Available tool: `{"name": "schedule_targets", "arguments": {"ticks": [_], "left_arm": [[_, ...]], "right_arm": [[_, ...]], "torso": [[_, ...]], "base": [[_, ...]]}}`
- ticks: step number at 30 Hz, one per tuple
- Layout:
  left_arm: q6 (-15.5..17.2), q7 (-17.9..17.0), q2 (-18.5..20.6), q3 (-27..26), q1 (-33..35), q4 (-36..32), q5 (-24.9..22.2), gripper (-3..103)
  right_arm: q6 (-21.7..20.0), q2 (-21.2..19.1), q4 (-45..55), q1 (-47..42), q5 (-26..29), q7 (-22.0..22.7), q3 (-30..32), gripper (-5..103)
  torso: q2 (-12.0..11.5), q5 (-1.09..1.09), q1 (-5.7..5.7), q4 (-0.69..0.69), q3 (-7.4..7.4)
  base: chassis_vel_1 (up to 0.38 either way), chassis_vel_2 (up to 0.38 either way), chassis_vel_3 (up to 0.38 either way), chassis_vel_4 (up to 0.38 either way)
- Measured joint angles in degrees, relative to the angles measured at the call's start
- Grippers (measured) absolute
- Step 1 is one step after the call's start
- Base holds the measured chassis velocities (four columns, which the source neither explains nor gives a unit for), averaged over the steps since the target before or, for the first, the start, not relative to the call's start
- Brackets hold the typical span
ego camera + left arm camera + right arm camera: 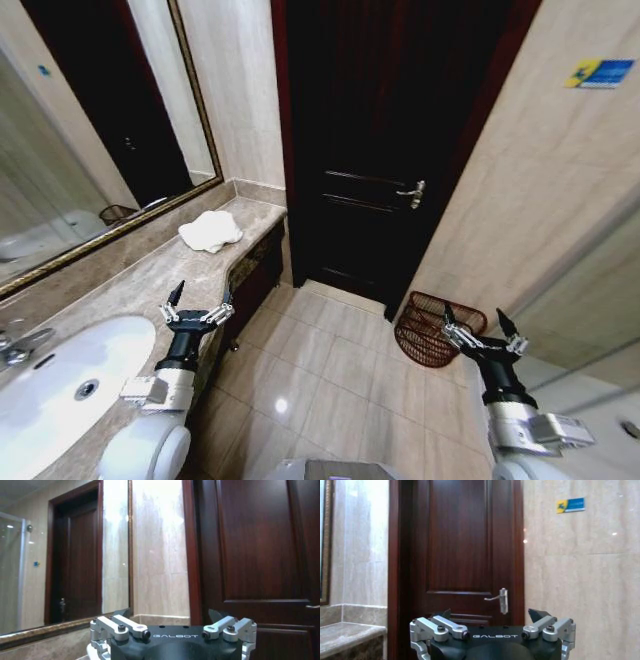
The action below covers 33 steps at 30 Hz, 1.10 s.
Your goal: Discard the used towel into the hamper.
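Note:
A crumpled white towel (210, 232) lies on the marble counter (130, 285) near its far end, by the mirror. The hamper (432, 329), a dark reddish-brown open-weave basket, stands on the floor by the right wall, beside the door. My left gripper (201, 294) hovers open over the counter's front edge, a short way on the near side of the towel, holding nothing. On the right, my right gripper (478, 323) is open and empty, just on the near side of the hamper. Both wrist views look at the dark door over open jaws.
A white sink (60, 385) with a tap (18, 348) is set in the counter at near left. A large framed mirror (90, 130) hangs above the counter. The dark wooden door (380, 140) is shut, handle (412, 193) at right. Tiled floor (320, 370) lies open between counter and hamper.

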Motion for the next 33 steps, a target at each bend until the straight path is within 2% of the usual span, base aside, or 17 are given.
{"name": "schedule_targets", "arguments": {"ticks": [18, 33], "left_arm": [[-0.2, 0.2, 0.0, 0.2, -0.1, 0.7, 0.0, 100], [-1.7, -0.4, 0.0, 0.5, -0.2, 1.4, 0.2, 100]], "right_arm": [[-0.1, 0.0, -0.2, 0.2, -0.2, 0.1, -0.1, 100], [-1.0, -0.1, -0.7, 0.7, -0.6, 0.5, -0.3, 100]], "torso": [[0.0, 0.01, 0.00, 0.01, 0.00], [0.0, 0.00, 0.00, 0.00, 0.00]], "base": [[-0.041, 0.160, 0.154, -0.039], [-0.061, 0.129, 0.137, -0.062]]}}
